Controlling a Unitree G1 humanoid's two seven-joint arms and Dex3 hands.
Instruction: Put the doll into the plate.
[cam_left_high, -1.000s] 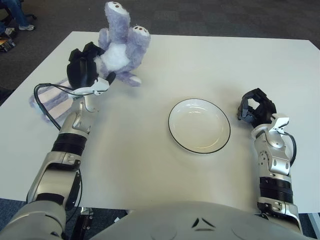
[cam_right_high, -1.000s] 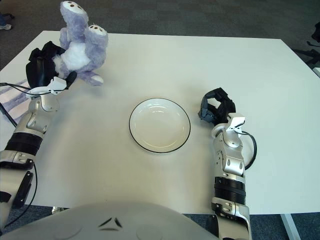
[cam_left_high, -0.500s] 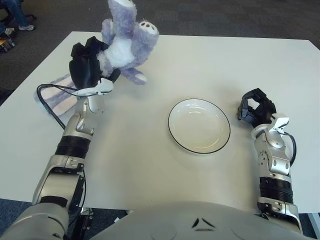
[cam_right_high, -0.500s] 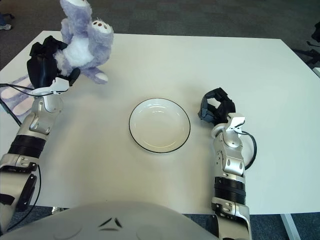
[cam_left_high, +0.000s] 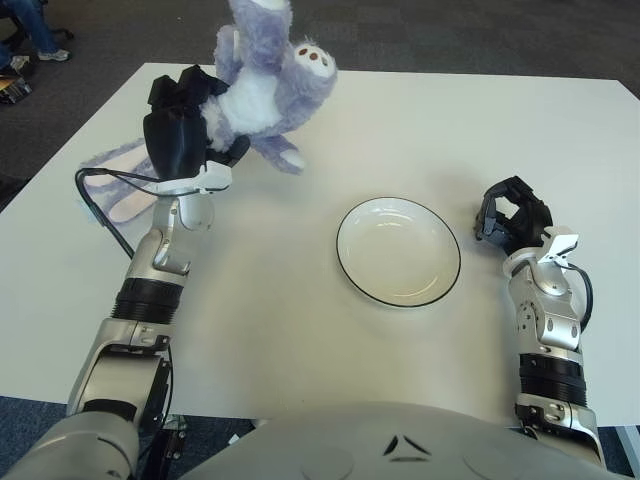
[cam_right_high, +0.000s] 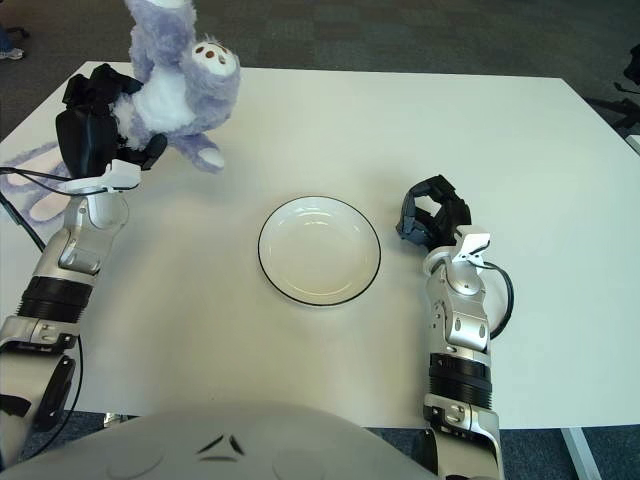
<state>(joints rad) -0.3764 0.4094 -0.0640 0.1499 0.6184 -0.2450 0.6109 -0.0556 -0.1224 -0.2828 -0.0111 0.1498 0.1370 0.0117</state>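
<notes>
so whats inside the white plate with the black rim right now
Nothing: the round white plate with the black rim shows only its bare bowl. The fluffy purple-and-white plush doll is held up in the left hand, off to the plate's left. The right hand shows just right of the plate.

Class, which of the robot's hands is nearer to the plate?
Right. The right hand sits just beside the plate, on its right; the left hand, gripping the doll, is farther off to the plate's upper left.

Silver jointed arms, black cables, each black hand (cam_left_high: 512, 216) three-fingered.
</notes>
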